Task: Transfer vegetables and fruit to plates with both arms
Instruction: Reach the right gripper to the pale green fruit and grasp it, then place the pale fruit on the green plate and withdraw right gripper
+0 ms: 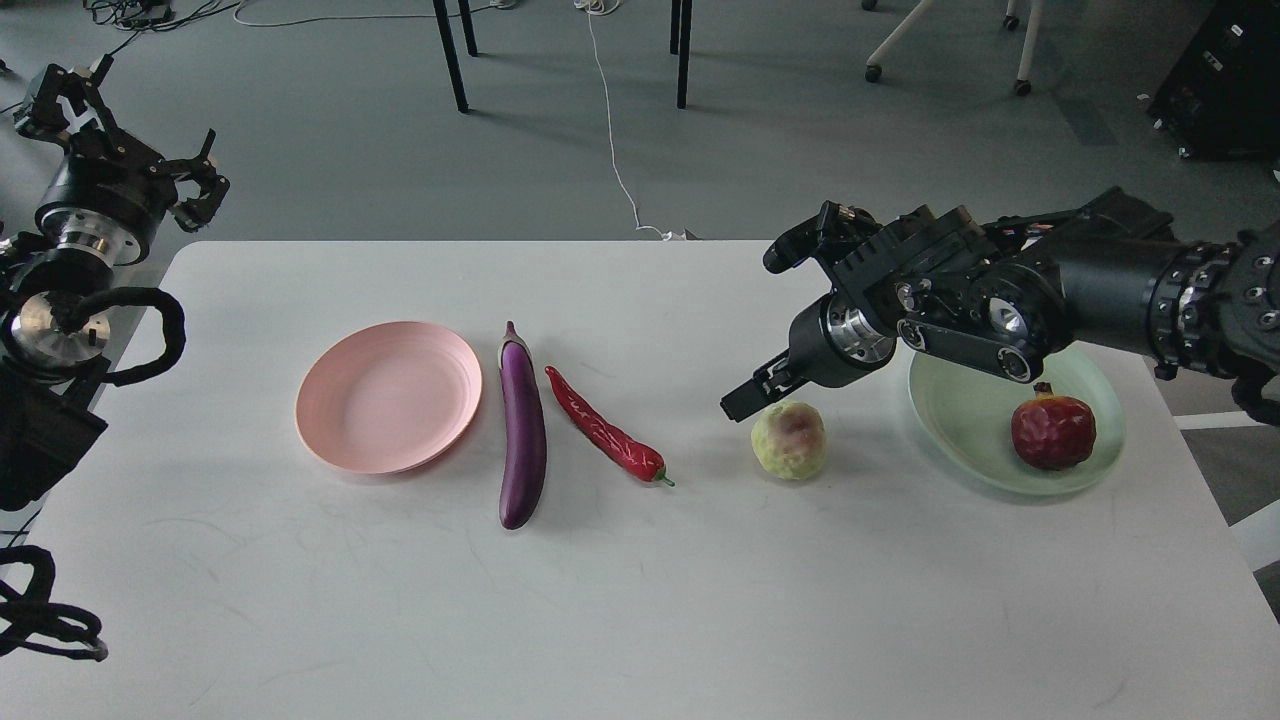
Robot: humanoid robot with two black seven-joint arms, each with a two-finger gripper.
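The purple eggplant (522, 440) and the red chili pepper (606, 432) lie side by side on the white table (640, 620), just right of the empty pink plate (388, 396). The pale green fruit (789, 440) sits on the table left of the mint green plate (960, 425). That plate holds the dark red pomegranate (1052, 431). My right gripper (748, 398) hangs just above and left of the green fruit, apart from it; its dark fingers cannot be told apart. My left gripper (205, 178) is open and empty, raised beyond the table's far left corner.
My right arm (1000, 290) stretches over the back of the green plate. Grey floor with table legs (450, 55), a white cable (610, 130) and chair wheels lies beyond the far table edge. Black cables (40, 610) hang at the left edge.
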